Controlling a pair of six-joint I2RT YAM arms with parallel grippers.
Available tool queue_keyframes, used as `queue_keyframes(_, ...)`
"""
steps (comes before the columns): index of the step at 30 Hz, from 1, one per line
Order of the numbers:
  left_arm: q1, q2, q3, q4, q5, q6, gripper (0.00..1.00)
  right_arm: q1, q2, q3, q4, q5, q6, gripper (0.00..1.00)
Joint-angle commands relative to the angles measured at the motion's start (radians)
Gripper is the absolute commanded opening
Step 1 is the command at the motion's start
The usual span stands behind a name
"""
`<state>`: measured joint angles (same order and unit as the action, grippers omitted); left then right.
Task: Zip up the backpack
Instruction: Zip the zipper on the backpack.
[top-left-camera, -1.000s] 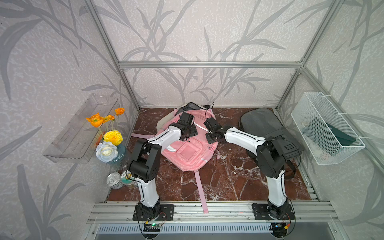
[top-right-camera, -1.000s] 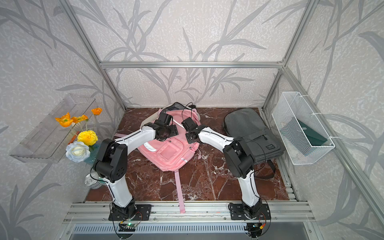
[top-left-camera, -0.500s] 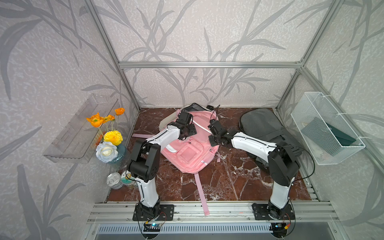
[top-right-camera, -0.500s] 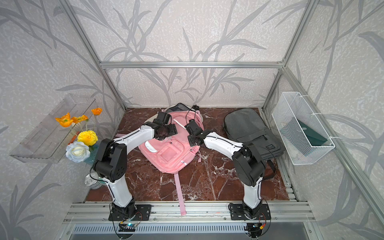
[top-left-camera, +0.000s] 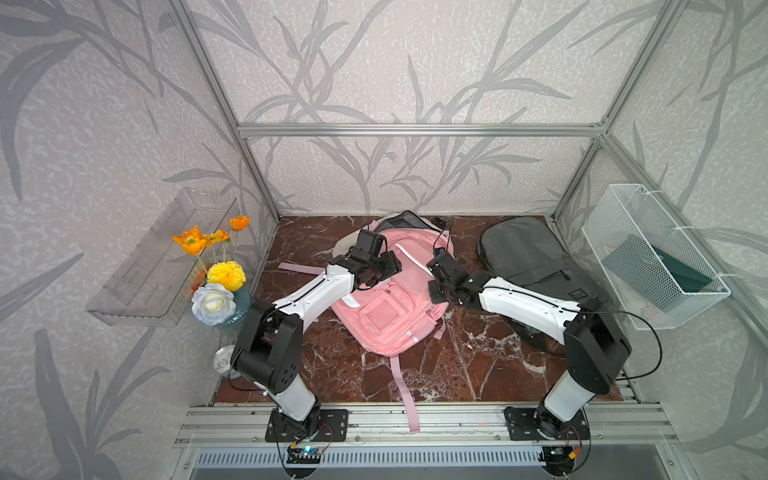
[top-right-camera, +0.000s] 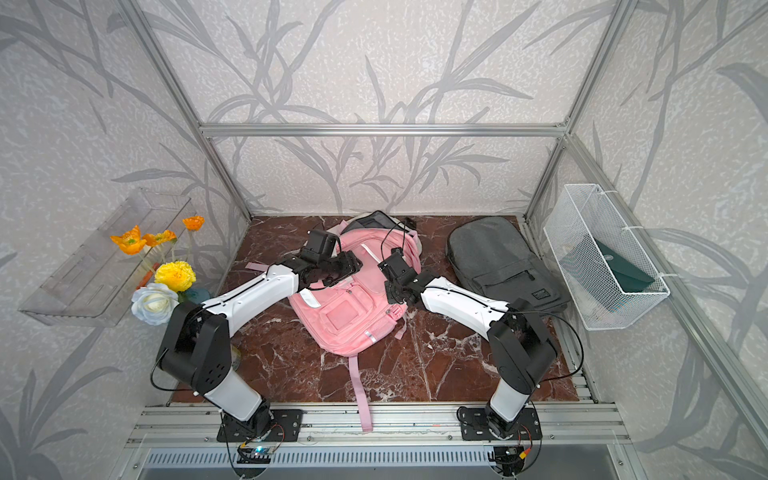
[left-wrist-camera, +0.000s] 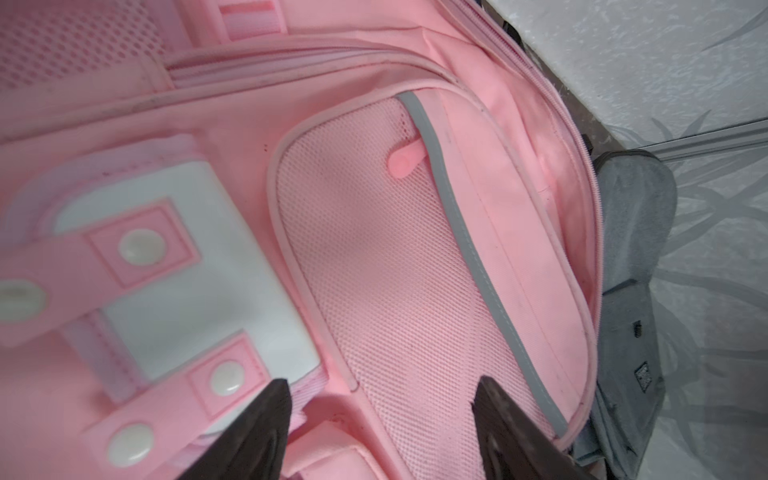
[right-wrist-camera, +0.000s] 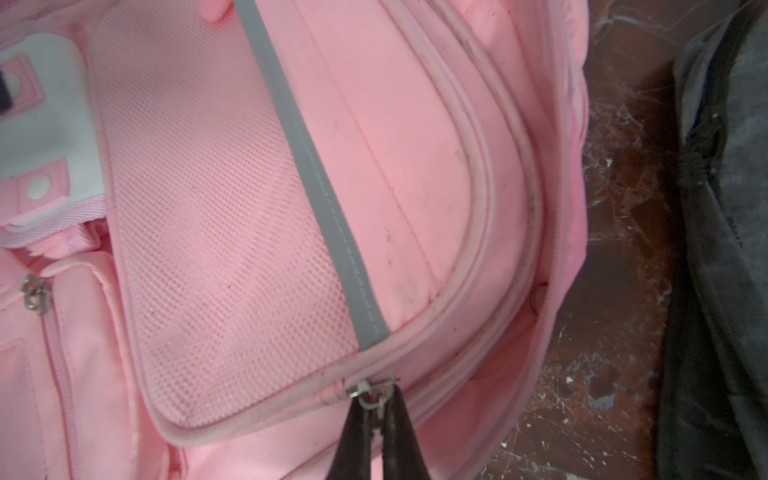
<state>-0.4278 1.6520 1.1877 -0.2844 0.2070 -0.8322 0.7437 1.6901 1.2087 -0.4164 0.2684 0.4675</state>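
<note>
1. backpack, pink, lay flat mid-table on the marble top in both top views. its top end pointed to 12 o'clock, and one strap trailed to 6 o'clock over the front rail.
2. l gripper sat over the pack's 10 o'clock part, w/ the arm coming in from 7 o'clock. l wrist cam: l gripper was wide, fingers well apart, w/ only the pink mesh panel btwn them. couldn't tell if the tips touched the fabric.
3. r gripper was at the pack's 3 o'clock edge, w/ the arm reaching from 4 o'clock. r wrist cam: r gripper was narrow, tips pinched on the metal zip pull of the zip line curving round the front panel. couldn't tell how much of that line was closed.
4. grey strip ran across the panel and ended just beside the zip pull. white patch w/ snap tabs lay next to the mesh.
5. 2nd zip pull showed on a lower pocket, untouched.
6. grey backpack lay at 3 o'clock of the pink one, near but apart, w/ marble showing btwn.
7. flowers stood at the 9 o'clock edge, w/ a clear shelf on the wall beyond. wire basket, white, hung on the wall at 3 o'clock.
</note>
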Motion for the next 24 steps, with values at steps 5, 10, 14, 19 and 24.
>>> queue_keyframes(5, -0.016, 0.11, 0.0, 0.071, 0.02, -0.064, 0.62, 0.009, -0.013, 0.015, 0.013, 0.015, 0.013, 0.0)
queue_keyframes(10, -0.019, 0.133, 0.01, 0.045, -0.007, -0.069, 0.6, 0.009, -0.021, 0.005, 0.011, 0.023, 0.015, 0.0)
queue_keyframes(14, -0.019, 0.134, 0.018, 0.012, -0.029, -0.073, 0.66, 0.009, -0.019, 0.007, 0.011, 0.022, 0.014, 0.0)
queue_keyframes(19, -0.016, 0.12, 0.01, -0.026, -0.04, -0.083, 0.72, 0.009, -0.01, 0.016, 0.011, 0.021, 0.011, 0.0)
queue_keyframes(24, -0.015, 0.131, -0.011, -0.027, -0.028, -0.105, 0.77, 0.009, 0.007, 0.025, 0.014, 0.013, 0.013, 0.0)
